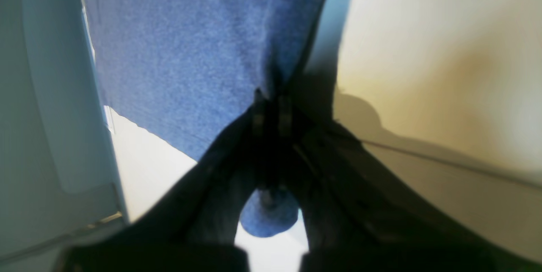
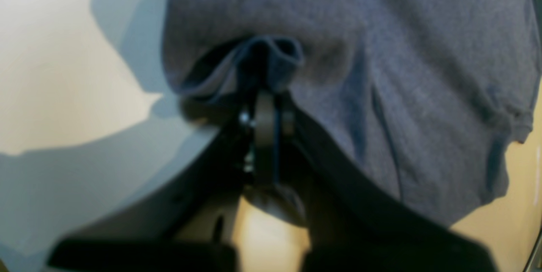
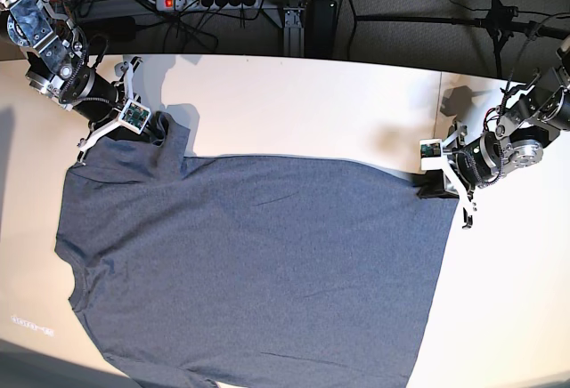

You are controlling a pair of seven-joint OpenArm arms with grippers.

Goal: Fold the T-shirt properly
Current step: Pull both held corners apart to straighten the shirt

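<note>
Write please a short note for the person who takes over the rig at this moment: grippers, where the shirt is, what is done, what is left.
Left gripper: shut on the T-shirt, at the far corner of its hem, on the base view's right.
Right gripper: shut on the T-shirt, at the far sleeve, on the base view's left.
The T-shirt lies spread flat on the table, neck to the base view's left, near edge running out of the picture. No lettering shows on it.
Done: both far corners gripped.
Left: all folds; none shows yet.

The big blue-grey cloth T-shirt [image 3: 258,272] looks soft, fuzzy and matt; the pale tabletop [image 3: 294,103] seems smooth, maybe slightly shiny.
</note>
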